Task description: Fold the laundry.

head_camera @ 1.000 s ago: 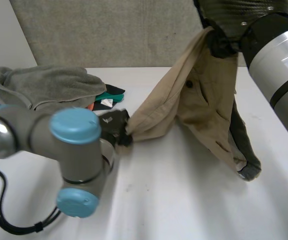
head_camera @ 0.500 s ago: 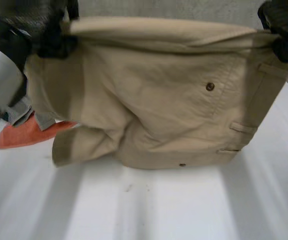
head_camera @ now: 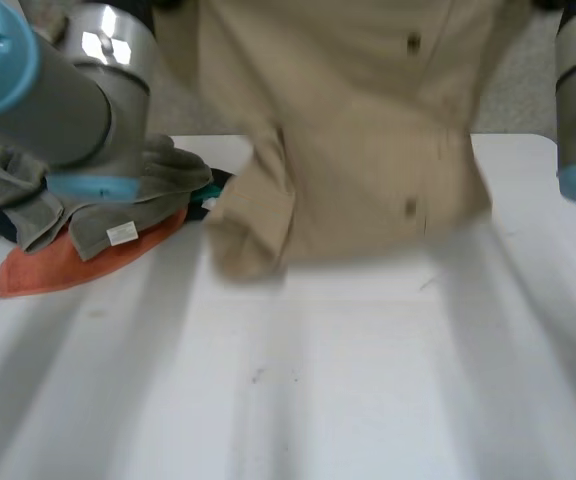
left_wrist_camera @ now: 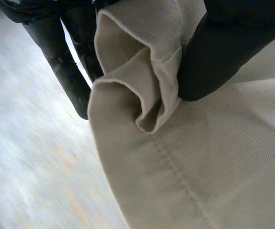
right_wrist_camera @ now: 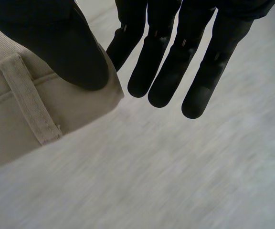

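While left hand point(left_wrist_camera: 219, 53) grips garment point(head_camera: 368, 150), right hand point(right_wrist_camera: 67, 46) pinches

Bright, even light on the white table point(head_camera: 368, 400); soft shadow beneath the trousers point(head_camera: 368, 150); glare on the left arm point(head_camera: 98, 45).

The trousers point(head_camera: 358, 150) are cut off above in the head view. The left arm point(head_camera: 58, 90) covers part of the pile point(head_camera: 168, 172). Cloth hides the palm of the left robot hand point(left_wrist_camera: 223, 47); the thumb of the right robot hand point(right_wrist_camera: 66, 47) covers the waistband corner.
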Tool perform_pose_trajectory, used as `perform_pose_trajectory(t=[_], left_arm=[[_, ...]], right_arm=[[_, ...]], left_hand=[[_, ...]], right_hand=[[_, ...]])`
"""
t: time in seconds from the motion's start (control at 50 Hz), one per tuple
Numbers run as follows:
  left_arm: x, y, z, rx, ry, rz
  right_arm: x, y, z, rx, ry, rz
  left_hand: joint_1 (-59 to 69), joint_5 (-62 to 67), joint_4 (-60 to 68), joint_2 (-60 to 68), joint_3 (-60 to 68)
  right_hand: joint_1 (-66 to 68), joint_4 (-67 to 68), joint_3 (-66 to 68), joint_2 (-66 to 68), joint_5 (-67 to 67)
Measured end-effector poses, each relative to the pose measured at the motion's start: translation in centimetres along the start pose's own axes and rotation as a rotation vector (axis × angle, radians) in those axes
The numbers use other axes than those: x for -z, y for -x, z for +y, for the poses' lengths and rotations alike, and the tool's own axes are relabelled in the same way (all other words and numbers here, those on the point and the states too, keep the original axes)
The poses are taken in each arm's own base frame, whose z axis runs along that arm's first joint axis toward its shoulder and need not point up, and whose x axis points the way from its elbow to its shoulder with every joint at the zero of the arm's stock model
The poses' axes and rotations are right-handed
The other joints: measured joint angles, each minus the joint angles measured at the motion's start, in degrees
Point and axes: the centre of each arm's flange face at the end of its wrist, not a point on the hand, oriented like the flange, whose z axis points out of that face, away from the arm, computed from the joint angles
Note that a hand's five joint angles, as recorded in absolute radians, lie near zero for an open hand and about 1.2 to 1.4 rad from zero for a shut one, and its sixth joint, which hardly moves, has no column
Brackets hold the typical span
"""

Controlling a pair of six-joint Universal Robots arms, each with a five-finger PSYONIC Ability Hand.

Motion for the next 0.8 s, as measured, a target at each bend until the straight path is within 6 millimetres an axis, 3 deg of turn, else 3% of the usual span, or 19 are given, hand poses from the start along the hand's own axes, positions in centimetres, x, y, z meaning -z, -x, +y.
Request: perform_pose_trajectory(t=[0.06,0.12,0.28,0.44,0.48,0.5,0.56,0.62,0.7,0.8], left_arm=[[-0.8,1.0,-1.7,0.010,-0.085,-0.035],[-0.4,1.0,-2.0,0.027,-0.087,-0.028],[3.3,-1.4,0.6,0.056,0.070,0.069],[10.9,-5.1,6.2,0.063,0.352,0.221],[12.4,-5.8,7.2,0.063,0.405,0.249],[14.5,-6.7,8.6,0.061,0.477,0.286],[18.4,-8.1,10.5,0.057,0.611,0.360],[21.1,-8.7,11.2,0.053,0.711,0.415],[22.9,-8.3,10.2,0.042,0.806,0.451],[23.6,-6.8,6.9,0.019,0.883,0.462]], right_arm=[[-0.6,-0.6,-1.4,-0.015,-0.088,0.052],[-0.3,-0.3,-1.8,-0.020,-0.096,0.049],[2.9,1.8,0.8,-0.006,0.092,-0.093],[8.7,5.5,7.7,0.014,0.372,-0.310],[9.5,6.0,8.6,0.017,0.404,-0.334],[10.8,6.7,9.9,0.024,0.450,-0.368],[13.1,7.6,11.8,0.042,0.525,-0.421],[14.9,8.0,12.8,0.064,0.583,-0.460],[16.9,7.8,13.2,0.099,0.666,-0.519],[18.8,6.4,11.5,0.155,0.763,-0.600]], left_hand=[[0.00,0.00,0.00,0.00,0.00],[0.00,0.00,0.00,0.00,0.00],[0.00,1.08,0.01,0.03,0.00],[0.00,1.33,0.01,0.04,0.00],[0.00,1.33,0.02,0.04,0.00],[0.00,1.33,0.02,0.04,0.00],[0.00,1.33,0.02,0.04,0.00],[0.00,1.33,0.02,0.04,0.00],[0.00,1.33,0.02,0.04,0.01],[0.00,1.33,0.02,0.04,0.00]], right_hand=[[0.00,0.00,0.00,0.00,0.00],[0.00,0.00,0.00,0.00,0.00],[0.00,0.00,0.00,0.00,0.01],[0.00,0.01,0.00,0.00,0.01],[0.00,0.01,0.00,0.00,0.01],[0.00,0.01,0.00,0.00,0.01],[0.00,0.01,0.00,0.00,0.01],[0.00,0.01,0.00,0.00,0.01],[0.00,0.01,0.00,0.00,0.03],[0.00,0.00,0.00,0.24,0.01]])
